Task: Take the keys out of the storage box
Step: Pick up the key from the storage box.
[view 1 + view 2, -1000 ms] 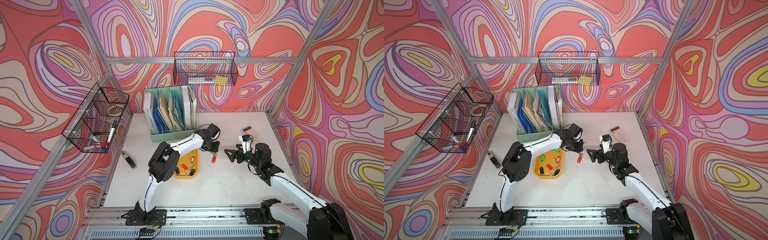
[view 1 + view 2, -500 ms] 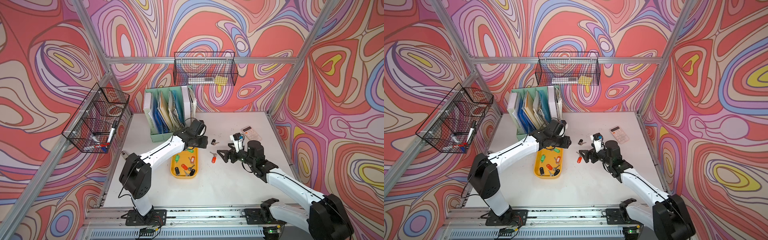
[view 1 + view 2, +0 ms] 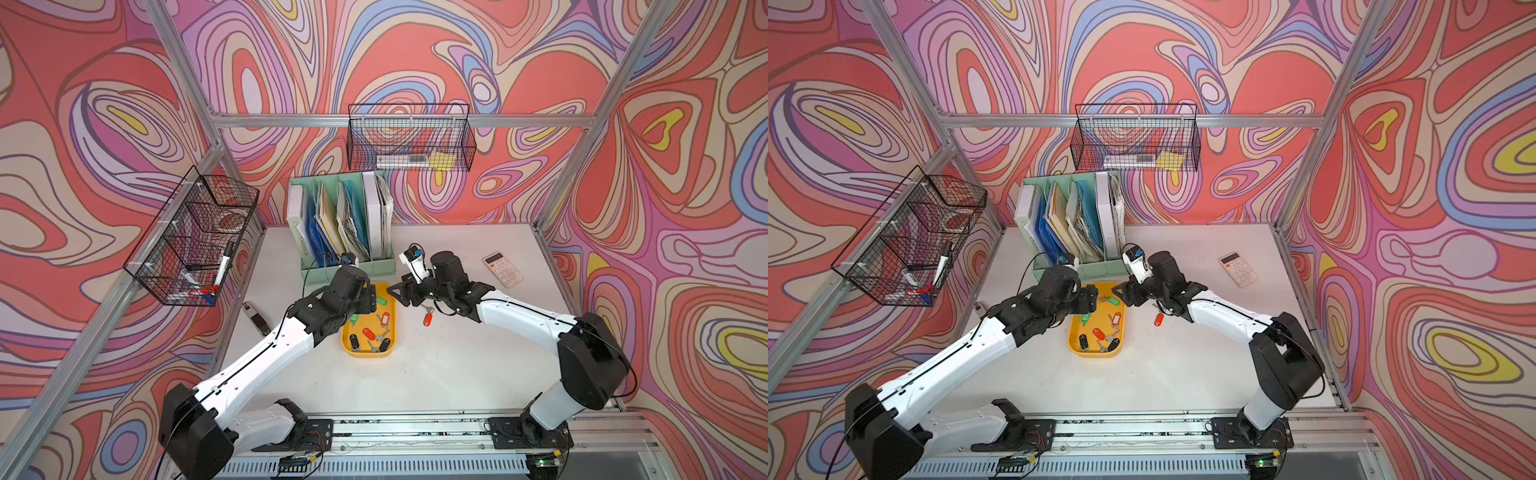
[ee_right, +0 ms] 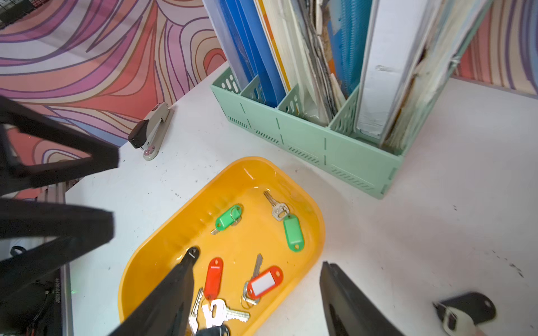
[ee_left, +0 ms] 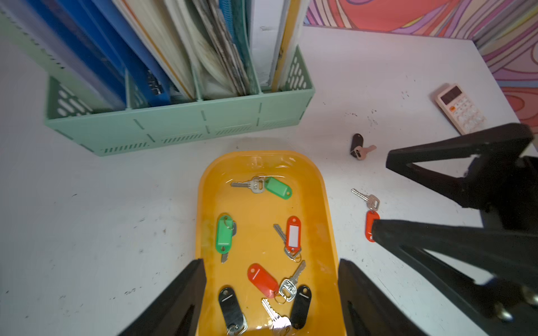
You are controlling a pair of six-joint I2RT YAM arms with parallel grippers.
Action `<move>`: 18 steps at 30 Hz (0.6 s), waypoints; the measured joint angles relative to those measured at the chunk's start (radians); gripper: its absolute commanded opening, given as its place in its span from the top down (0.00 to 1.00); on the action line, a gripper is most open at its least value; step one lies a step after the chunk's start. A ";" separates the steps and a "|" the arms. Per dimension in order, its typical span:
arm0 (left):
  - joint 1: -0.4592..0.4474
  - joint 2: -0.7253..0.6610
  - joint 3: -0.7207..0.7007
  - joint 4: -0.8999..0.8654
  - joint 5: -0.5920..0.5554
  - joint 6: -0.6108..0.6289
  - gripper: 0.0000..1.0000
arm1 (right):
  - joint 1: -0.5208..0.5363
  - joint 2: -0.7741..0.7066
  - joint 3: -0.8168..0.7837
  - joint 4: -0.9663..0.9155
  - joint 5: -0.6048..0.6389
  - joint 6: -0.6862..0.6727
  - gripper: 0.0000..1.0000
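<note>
I had the left tool [image 5: 270, 261] spread wide and empty, its jaws standing over the two long walls of the storage box [image 5: 262, 154] and touching nothing. I judged that spread was meant for dropping over a tag, not for pinching yet. In both top views it hung over the box's 11 o'clock corner. The right tool [image 4: 259, 259] was parted too, with nothing between its jaws, and it hovered at the box's 1 o'clock corner. In its wrist view one finger crossed in front of a black tag, and I could not tell whether they met. With both tools converging on the same end, I reckoned they risked crowding each other. Six of the keys [image 5: 292, 234] lay loose in the box: two green tags, two red, two black. They were scattered apart, which should let a jaw slip beside each one. The red-tagged key [image 3: 428, 318] lay flat on the worktop [image 3: 436, 374] at the box's 3 o'clock, just outside the wall. The black-tagged key [image 5: 356, 144] lay out towards 1 o'clock, on the way to the calculator [image 3: 503, 270]. I took those two as already out, on the right arm's side. The mint file organiser [image 3: 345, 266] stood just beyond 12 o'clock, and the stapler [image 3: 257, 318] lay well off at 9 o'clock.
</note>
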 measured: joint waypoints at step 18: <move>0.000 -0.348 -0.184 0.074 -0.182 0.032 0.01 | 0.172 0.459 0.404 -0.209 0.109 -0.061 0.46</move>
